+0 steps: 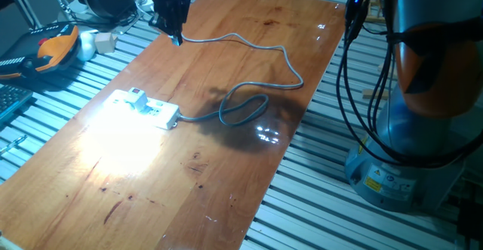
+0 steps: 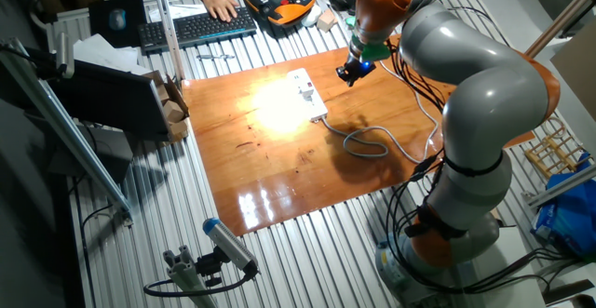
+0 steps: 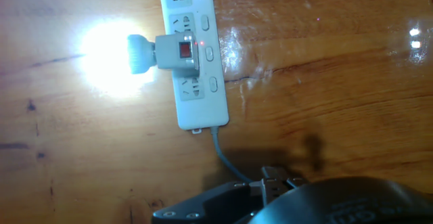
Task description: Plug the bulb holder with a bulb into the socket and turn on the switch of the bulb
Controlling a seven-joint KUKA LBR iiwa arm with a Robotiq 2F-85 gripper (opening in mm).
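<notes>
The socket (image 1: 151,110) is a long white power strip lying on the left part of the wooden table (image 1: 226,182). The bulb holder (image 3: 179,52), a small white box with a red mark, sits plugged into one of the strip's middle outlets. Its round bulb (image 3: 108,53) is lit and throws a bright glow on the wood (image 2: 270,103). My gripper (image 1: 178,40) hangs above the far end of the table, well apart from the socket (image 2: 307,92). Its fingers taper to one point and hold nothing. In the hand view only dark parts of the hand (image 3: 270,197) show at the bottom.
A grey cable (image 1: 245,106) runs from the strip, loops mid-table and trails to the far edge. My arm's base (image 1: 423,91) stands to the right. An orange pendant (image 1: 53,50) and a keyboard (image 2: 196,27) with a person's hand (image 2: 222,6) lie beyond the table.
</notes>
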